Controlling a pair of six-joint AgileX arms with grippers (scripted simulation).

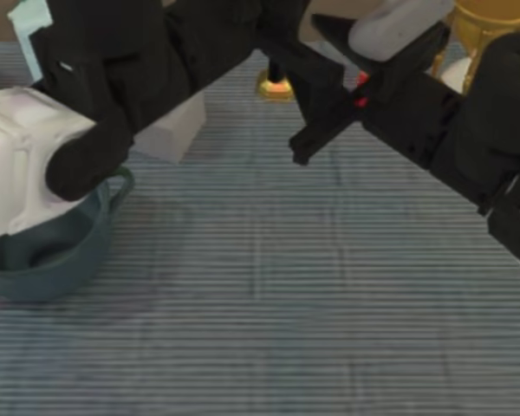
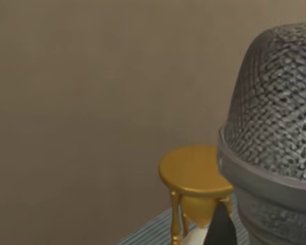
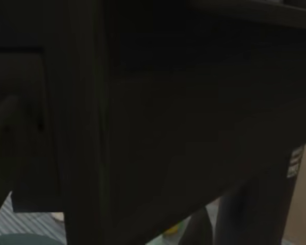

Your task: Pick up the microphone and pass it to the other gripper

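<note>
The microphone's round silver mesh head (image 2: 275, 127) fills one side of the left wrist view, close to the camera; its handle is hidden. From above, the head (image 1: 390, 28) shows pale grey at the back, right of centre. My left gripper (image 1: 338, 39) reaches there from the left and is shut on the microphone, with one black fingertip (image 2: 220, 227) showing beside the head. My right gripper (image 1: 299, 149) comes in from the right and lies lower, under the left arm, near the table's middle back. The right wrist view is dark.
A teal basket (image 1: 43, 260) sits at the left under the left arm. A white box (image 1: 175, 130) stands behind it. A gold hourglass (image 1: 490, 26) (image 2: 196, 173) is at the back right, and a brass base (image 1: 275, 87) at the back centre. Blue striped cloth (image 1: 269, 286) covers the table.
</note>
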